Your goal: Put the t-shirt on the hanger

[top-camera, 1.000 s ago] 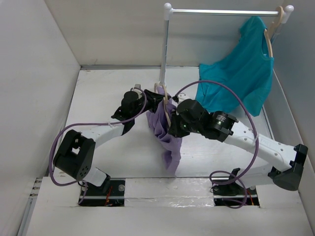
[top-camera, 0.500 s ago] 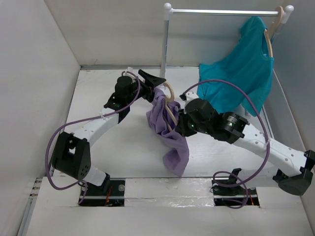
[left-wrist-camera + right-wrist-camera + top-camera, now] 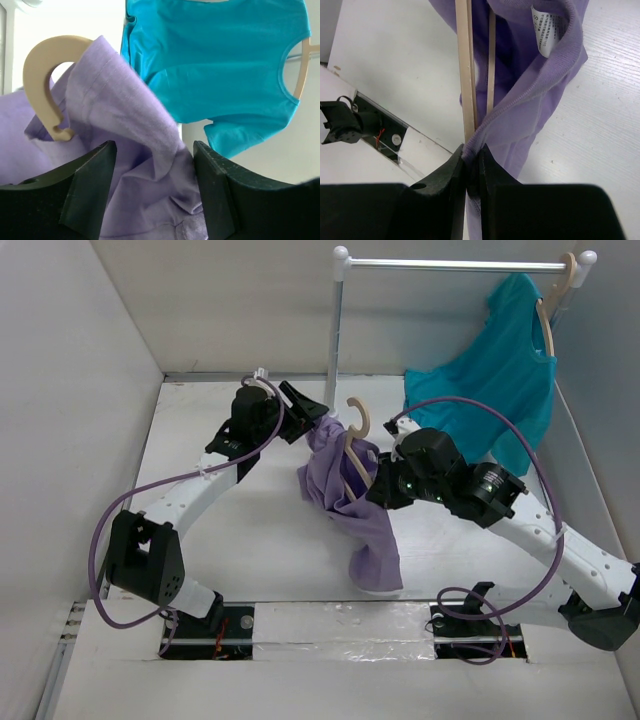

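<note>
The lavender t-shirt [image 3: 345, 505] hangs bunched in the air between the two arms, its hem trailing towards the table. The beige wooden hanger [image 3: 358, 420] is inside it, with its hook sticking out above the collar. My right gripper [image 3: 383, 488] is shut on the collar hem [image 3: 520, 100], with the hanger's thin arm [image 3: 466, 75] running down against its left finger. In the right wrist view the gripper [image 3: 472, 152] shows no gap. My left gripper [image 3: 307, 412] is open at the shirt's top. In its wrist view, shirt fabric [image 3: 135, 150] lies loose between the wide-apart fingers [image 3: 152, 155], next to the hook [image 3: 37, 75].
A white clothes rail [image 3: 450, 262] on a post [image 3: 333, 330] stands at the back. A teal t-shirt [image 3: 495, 380] hangs from it on another hanger at the right, also seen in the left wrist view [image 3: 215, 55]. White walls close in on the left and right.
My right arm has carried the shirt and hanger slightly back and to the right. The hook now stands free above the collar, and the shirt hangs longer.
</note>
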Controlling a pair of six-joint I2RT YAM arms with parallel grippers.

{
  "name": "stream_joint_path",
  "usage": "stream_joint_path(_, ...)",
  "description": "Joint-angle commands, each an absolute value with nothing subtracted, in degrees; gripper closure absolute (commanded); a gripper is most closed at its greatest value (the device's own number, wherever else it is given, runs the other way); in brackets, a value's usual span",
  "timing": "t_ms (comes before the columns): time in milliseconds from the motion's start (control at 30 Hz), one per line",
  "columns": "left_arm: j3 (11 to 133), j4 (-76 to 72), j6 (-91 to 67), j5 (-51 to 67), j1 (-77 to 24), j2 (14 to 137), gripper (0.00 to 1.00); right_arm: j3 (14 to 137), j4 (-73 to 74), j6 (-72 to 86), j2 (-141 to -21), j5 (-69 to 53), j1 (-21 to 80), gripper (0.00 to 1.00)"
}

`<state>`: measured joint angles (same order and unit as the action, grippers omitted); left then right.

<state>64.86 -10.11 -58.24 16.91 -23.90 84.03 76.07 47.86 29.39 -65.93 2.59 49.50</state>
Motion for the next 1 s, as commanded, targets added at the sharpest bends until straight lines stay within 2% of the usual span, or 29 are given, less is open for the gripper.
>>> stream_joint_path(0,66.53,-10.54,-54.49,17.14,-23.91,81.82,0.42,77.08,43.24,28.21,-64.69,0.53,49.31,1.00)
stream_joint_path(33,66.71,-11.24,-54.32,17.57,-23.91,82.00,0.49,76.91,43.24,28.30,-64.60,0.44,49.31,1.00)
stream_joint_path(67,66.71,-11.51,-54.23,17.93,-23.91,82.00,0.60,76.90,43.50,28.21,-64.60,0.44,49.31,1.00)
stream_joint_path(133,66.80,-12.21,-54.14,18.45,-23.91,82.18,0.66,76.73,43.51,28.21,-64.60,0.44,48.78,1.00)
stream_joint_path(167,66.97,-12.39,-54.05,18.89,-23.91,82.18,0.75,76.47,43.51,28.30,-64.51,0.44,48.78,1.00)
stream_joint_path(333,68.20,-11.26,-53.00,19.07,-23.91,82.09,0.75,75.85,43.77,28.56,-64.42,0.44,48.78,1.00)
stream_joint_path(467,70.57,-8.44,-50.89,19.25,-23.91,82.70,0.52,75.67,44.74,28.48,-63.90,0.53,48.78,1.00)
stream_joint_path(633,71.45,-7.04,-50.01,18.72,-23.91,82.97,0.43,76.81,44.21,28.13,-63.02,0.61,48.78,1.00)
stream_joint_path(667,71.63,-6.60,-49.75,18.46,-23.91,83.06,0.44,77.08,44.21,28.13,-63.02,0.62,48.78,1.00)
stream_joint_path(800,73.12,-4.49,-47.47,17.14,-23.91,83.14,0.57,77.52,44.73,27.69,-62.84,1.84,47.64,1.00)
stream_joint_path(867,74.00,-2.73,-46.59,17.31,-23.91,83.84,0.69,77.35,44.47,27.25,-62.58,1.41,46.85,1.00)
stream_joint_path(967,75.14,-1.15,-45.27,17.75,-23.91,84.72,0.72,77.17,44.21,26.98,-62.58,0.53,46.14,1.00)
